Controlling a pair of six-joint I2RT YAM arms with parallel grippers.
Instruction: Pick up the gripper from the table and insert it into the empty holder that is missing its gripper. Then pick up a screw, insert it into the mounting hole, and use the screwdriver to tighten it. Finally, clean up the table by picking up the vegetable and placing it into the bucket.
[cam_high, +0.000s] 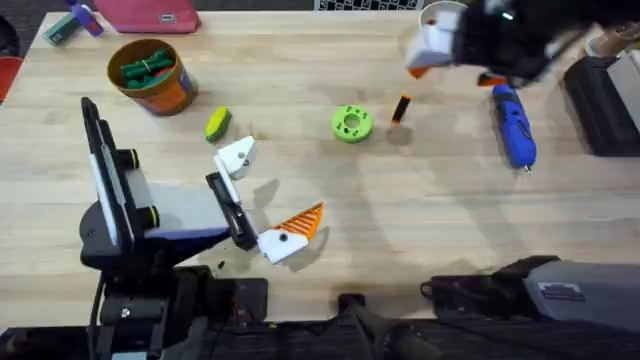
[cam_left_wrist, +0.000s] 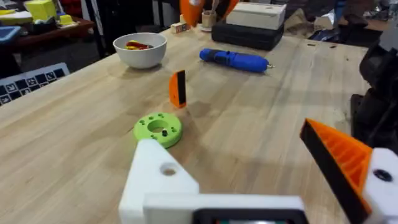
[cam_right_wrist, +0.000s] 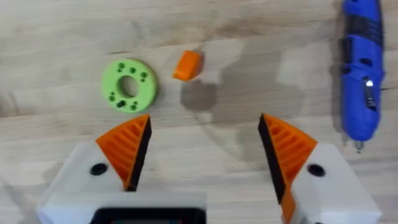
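Progress: nothing finished yet, as I read it; every step looks open.
Gripper part: the small dark block with the orange edge (cam_high: 401, 108) stands on end on bare wood, just right of the green ring (cam_high: 351, 123), apart from it and not inserted. From the left wrist camera it stands upright (cam_left_wrist: 178, 89) just beyond the ring (cam_left_wrist: 158, 129).
Holder: its central opening is empty in the right wrist view (cam_right_wrist: 129, 85), the small holes around it unfilled; the block (cam_right_wrist: 188, 65) sits just beside it.
Right gripper (cam_right_wrist: 202, 154): jaws wide apart, nothing between the pads, hanging above the table with block and ring below and ahead. Overhead, that arm is a dark blur at the far right.
Left gripper (cam_high: 268, 202): jaws apart, empty, parked near the left-centre of the table.
Screwdriver (cam_high: 514, 124): lying flat at the right, untouched, well clear of the ring.
Screw: one sits in the green ring; the white bowl (cam_left_wrist: 140, 48) at the far side holds small items too small to name.
Vegetable (cam_high: 218, 124): lying on the table, between bucket and ring.
Bucket (cam_high: 152, 75): far left, dark green pieces already inside.
Left to do: seat the block, set and tighten a screw, bin the vegetable.
Next, I judge: lower the right jaws around the block.
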